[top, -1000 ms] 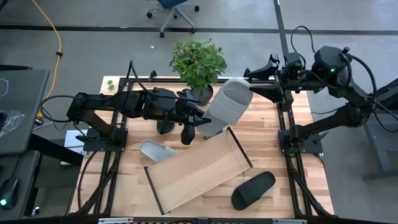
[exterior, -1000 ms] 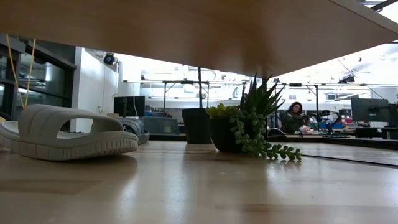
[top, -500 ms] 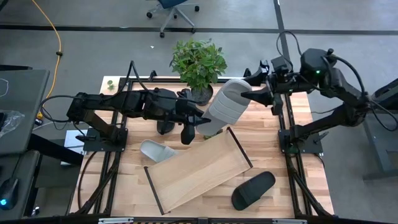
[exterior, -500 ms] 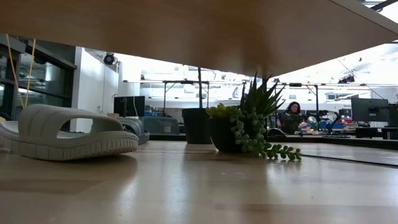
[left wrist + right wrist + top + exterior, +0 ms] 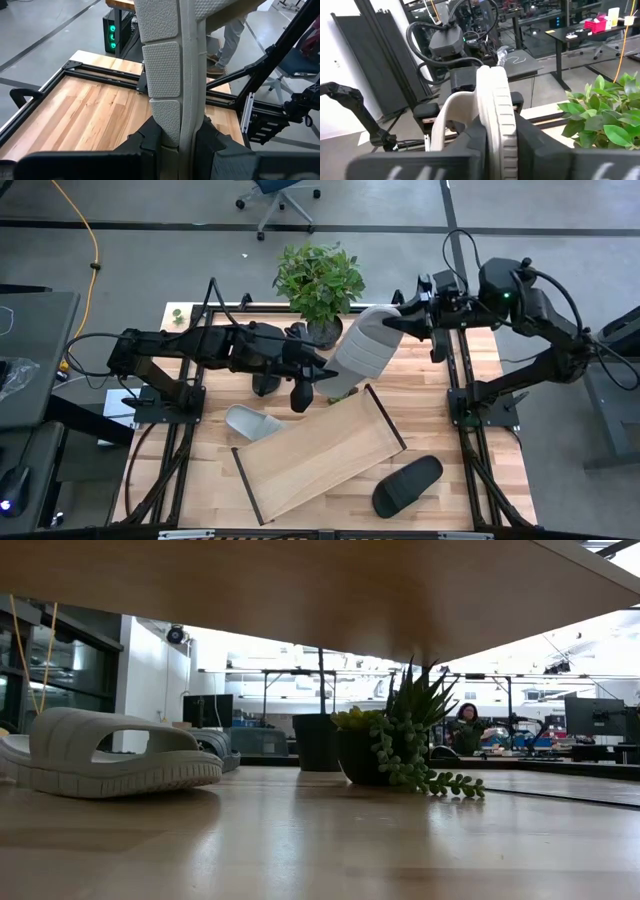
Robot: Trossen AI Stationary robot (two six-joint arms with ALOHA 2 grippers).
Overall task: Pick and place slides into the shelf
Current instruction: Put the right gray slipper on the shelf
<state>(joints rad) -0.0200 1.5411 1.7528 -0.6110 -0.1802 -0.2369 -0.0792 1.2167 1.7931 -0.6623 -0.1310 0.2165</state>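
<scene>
A light grey slide (image 5: 365,348) hangs on its side above the table's far middle, between my two grippers. My left gripper (image 5: 328,380) is shut on its near-left end and my right gripper (image 5: 392,326) on its far-right end, by the strap. The shelf (image 5: 320,452), a light-wood tray with dark edges, lies slanted just in front. A second grey slide (image 5: 250,422) rests sole-down on the table left of the shelf; it also shows in the low view (image 5: 110,755). A black slide (image 5: 408,485) lies near the shelf's right end. My left gripper pinches the slide's strapless end (image 5: 172,125) through its thickness, one finger on the treaded sole, the other on the footbed side. The fingers come level from the table's left, along the slide. The slide is lifted clear. My right gripper pinches the slide's strap end (image 5: 492,120) between its two fingers. One finger (image 5: 472,137) sits on the footbed side by the strap's arch, the other on the sole side. The fingers come level from the table's right. The slide stands on edge, clear of the table.
A leafy potted plant (image 5: 318,280) stands at the table's far edge, close behind the held slide. A small succulent in a dark pot (image 5: 400,750) shows in the low view. Black frame rails (image 5: 460,390) run along both sides of the table.
My right gripper has moved toward the table's left, onto the held slide's far end, and has shut on it. The slide has stayed where my left gripper holds it.
</scene>
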